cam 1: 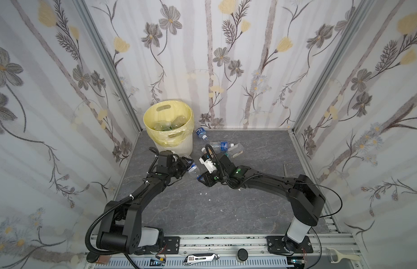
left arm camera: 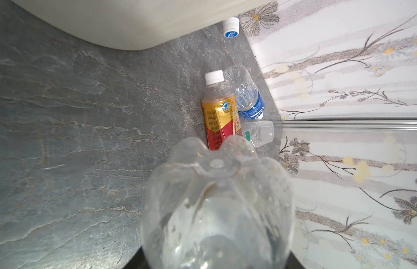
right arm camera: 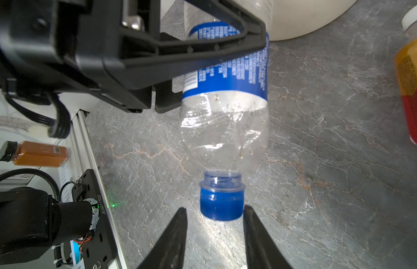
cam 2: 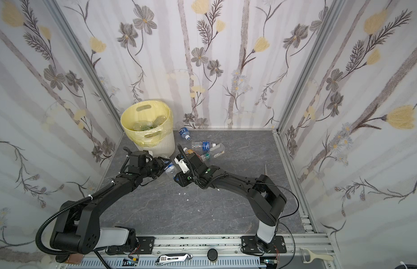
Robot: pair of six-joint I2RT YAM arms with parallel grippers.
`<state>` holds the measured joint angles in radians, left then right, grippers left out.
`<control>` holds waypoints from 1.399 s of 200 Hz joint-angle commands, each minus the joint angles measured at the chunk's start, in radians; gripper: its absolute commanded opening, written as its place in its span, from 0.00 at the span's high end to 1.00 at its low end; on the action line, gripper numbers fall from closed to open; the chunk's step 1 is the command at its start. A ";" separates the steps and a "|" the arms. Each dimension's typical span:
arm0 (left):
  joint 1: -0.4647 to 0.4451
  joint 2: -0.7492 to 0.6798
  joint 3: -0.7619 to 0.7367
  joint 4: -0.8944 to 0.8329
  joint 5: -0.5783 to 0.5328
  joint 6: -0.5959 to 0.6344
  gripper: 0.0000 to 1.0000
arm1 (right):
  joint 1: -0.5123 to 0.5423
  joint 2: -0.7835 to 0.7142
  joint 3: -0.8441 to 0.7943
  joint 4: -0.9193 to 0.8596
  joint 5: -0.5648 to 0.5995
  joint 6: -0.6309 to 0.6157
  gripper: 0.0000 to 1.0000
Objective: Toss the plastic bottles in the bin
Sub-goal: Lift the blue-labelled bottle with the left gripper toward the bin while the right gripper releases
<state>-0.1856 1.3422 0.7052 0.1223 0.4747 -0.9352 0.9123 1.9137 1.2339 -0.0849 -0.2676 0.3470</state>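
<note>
Right wrist view shows a handover in mid-air. The weak point, as I judge it, is the hold on the clear blue-labelled bottle (right arm camera: 224, 121). Its thin wall is dented, so a clamp across the label could crush it inward or let it swivel. It would then drop to the grey marbled tabletop (right arm camera: 319, 139) and roll towards the loose bottles (cam 1: 224, 145) lying there. A second risk is the right gripper (right arm camera: 215, 208) pulling away askew, because one finger sits almost against the blue cap (right arm camera: 221, 205) and could drag the bottle out of line. The bin (cam 1: 182, 145) stands just beside the left arm, so a careless lift could knock its wall instead of clearing the rim. The right gripper's fingers (right arm camera: 170, 240) stand narrowly apart on either side of the cap, with a sliver of table showing on one side, and they grip nothing. The left gripper (cam 1: 189, 165) is closed across the label, one finger in front and its partner behind, and appears to carry the bottle alone. Left wrist view is filled by the bottle's base, with an orange-red labelled bottle (left arm camera: 220, 118) lying beyond on the table.
</note>
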 commanded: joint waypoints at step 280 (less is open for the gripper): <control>0.109 -0.141 0.481 -0.078 -0.210 -0.112 0.51 | -0.133 -0.245 0.216 0.073 0.286 -0.014 0.00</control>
<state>-0.0967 1.1870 1.1271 0.0254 0.3096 -1.0328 0.7784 1.6497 1.4090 -0.0662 -0.0582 0.3355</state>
